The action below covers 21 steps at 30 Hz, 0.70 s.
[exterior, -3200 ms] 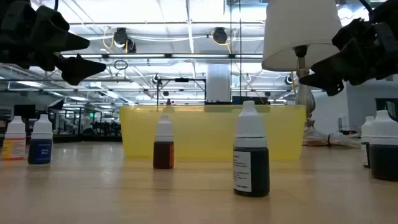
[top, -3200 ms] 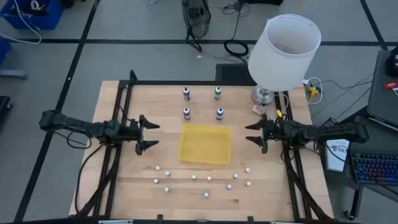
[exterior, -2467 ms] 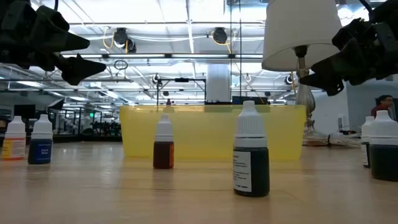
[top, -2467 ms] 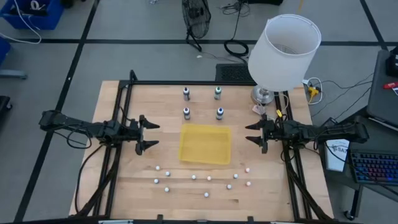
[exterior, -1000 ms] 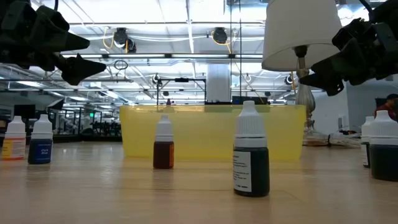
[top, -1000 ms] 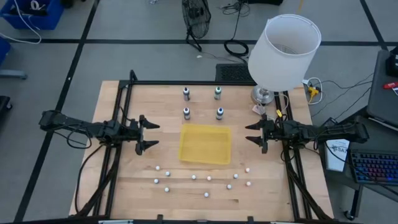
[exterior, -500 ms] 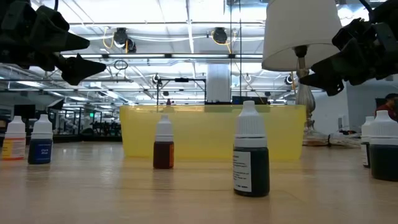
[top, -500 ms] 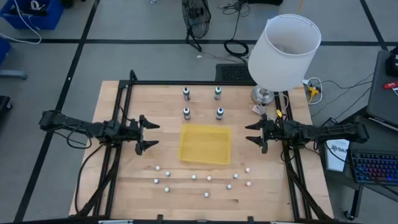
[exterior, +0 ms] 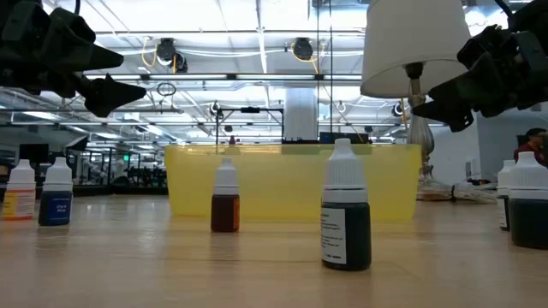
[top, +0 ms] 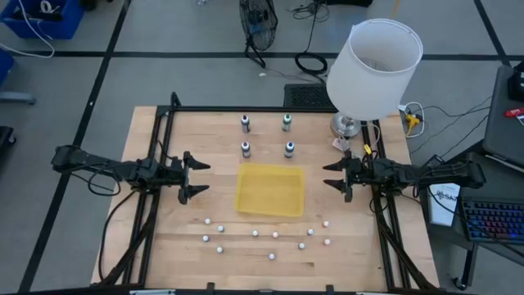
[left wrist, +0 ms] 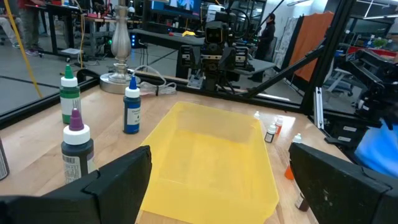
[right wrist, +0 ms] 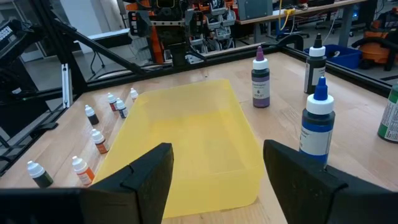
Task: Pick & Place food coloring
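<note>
Several tiny food coloring droppers with white caps and dark bodies stand upright on the table's near part point(top: 255, 233), point(exterior: 346, 218), point(right wrist: 99, 142), point(left wrist: 271, 132). Four taller bottles with coloured pointed tips stand by the far edge point(top: 266, 135), point(left wrist: 131, 106), point(right wrist: 260, 78). A yellow tray point(top: 270, 190) lies flat between the two groups. My left gripper point(top: 195, 178), point(left wrist: 219, 155) hovers open just left of the tray. My right gripper point(top: 330, 175), point(right wrist: 217, 149) hovers open just right of it. Both point at the tray and hold nothing.
A lamp with a white shade point(top: 372, 70) stands on the table's far right corner, its base point(top: 348, 124) close behind my right arm. Black frame rails point(top: 164, 147) run along the table's left, far and right sides. A person point(exterior: 531, 141) shows far off in the room.
</note>
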### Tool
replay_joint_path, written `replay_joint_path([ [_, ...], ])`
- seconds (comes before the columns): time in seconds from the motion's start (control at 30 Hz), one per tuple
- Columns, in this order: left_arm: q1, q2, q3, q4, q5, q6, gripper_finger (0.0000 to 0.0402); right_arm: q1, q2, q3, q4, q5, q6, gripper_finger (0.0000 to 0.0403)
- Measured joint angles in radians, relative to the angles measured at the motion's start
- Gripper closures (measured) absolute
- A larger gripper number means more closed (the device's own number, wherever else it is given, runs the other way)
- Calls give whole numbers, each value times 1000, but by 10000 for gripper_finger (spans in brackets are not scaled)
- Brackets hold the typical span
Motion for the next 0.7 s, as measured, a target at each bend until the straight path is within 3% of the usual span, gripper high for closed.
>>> replay_joint_path([
  [0.63,0,0,0,0,0,0,23,0,0,0,54,0,3,165],
  [0.7,0,0,0,0,0,0,23,0,0,0,65,-1,61,165],
])
